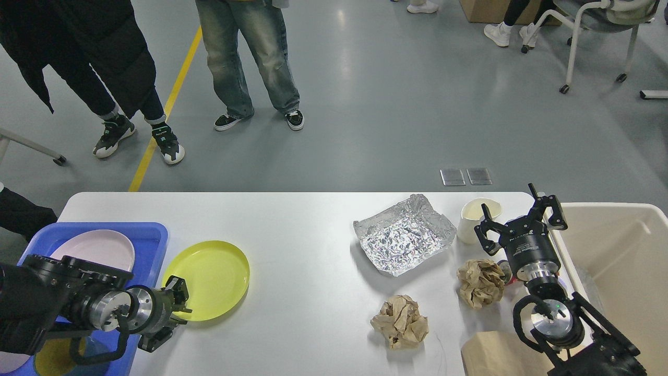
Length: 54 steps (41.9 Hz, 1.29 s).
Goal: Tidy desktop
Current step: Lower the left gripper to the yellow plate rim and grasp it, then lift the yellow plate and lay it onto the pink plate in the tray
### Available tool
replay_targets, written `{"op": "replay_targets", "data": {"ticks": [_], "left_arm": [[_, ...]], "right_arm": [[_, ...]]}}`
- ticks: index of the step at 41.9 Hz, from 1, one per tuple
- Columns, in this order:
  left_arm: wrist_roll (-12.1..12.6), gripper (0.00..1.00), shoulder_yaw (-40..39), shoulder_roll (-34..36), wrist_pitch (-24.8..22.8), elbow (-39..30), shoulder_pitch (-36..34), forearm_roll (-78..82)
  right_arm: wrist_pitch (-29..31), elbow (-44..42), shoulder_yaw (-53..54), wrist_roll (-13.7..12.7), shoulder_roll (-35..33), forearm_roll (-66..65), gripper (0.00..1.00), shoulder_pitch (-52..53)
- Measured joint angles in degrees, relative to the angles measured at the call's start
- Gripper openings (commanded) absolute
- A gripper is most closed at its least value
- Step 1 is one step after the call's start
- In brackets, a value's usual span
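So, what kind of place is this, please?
Probably a robot lab or test hall, not a home: a grey floor with a yellow line, onlookers standing by the desktop, and a wheeled chair.

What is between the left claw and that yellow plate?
Nothing visible. The left claw is already at the near-left rim of the round yellow plastic plate, which lies on the white desktop beside the blue plastic tray.
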Motion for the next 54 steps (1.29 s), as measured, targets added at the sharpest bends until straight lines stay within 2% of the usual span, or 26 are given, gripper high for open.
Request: {"op": "replay_targets", "data": {"ticks": [5, 8, 17, 34, 41, 47, 54], "left_arm": [[0.1, 0.12, 0.0, 0.0, 0.0, -0.1, 0.0, 0.0], [0.1, 0.00, 0.0, 0.0, -0.1, -0.1, 0.0, 0.0], [0.0, 0.00, 0.0, 0.4, -4.2, -0.2, -0.2, 0.0], [0.2, 0.00, 0.3, 0.3, -4.5, -0.6, -0.9, 0.0], [0.9, 0.00, 3.7, 2.6, -5.1, -4.6, -8.0, 0.3], [2.1, 0.00, 11.4, 3.9, -9.0, -9.9, -19.7, 0.4], [2.3, 0.00, 19.8, 4.4, -13.1, -16.7, -33.6, 0.5]], "right_arm": [[0.0, 0.0, 0.0, 0.0, 0.0, 0.0, 1.00, 0.0], [0.0, 0.0, 0.0, 0.0, 0.0, 0.0, 1.00, 0.0], [0.0, 0.0, 0.0, 0.0, 0.0, 0.0, 1.00, 0.0], [0.0, 0.0, 0.0, 0.0, 0.0, 0.0, 1.00, 0.0], [0.0, 0.0, 0.0, 0.0, 0.0, 0.0, 1.00, 0.0], [0.0, -0.1, 0.0, 0.0, 0.0, 0.0, 1.00, 0.0], [0.0, -0.1, 0.0, 0.0, 0.0, 0.0, 1.00, 0.0]]}}
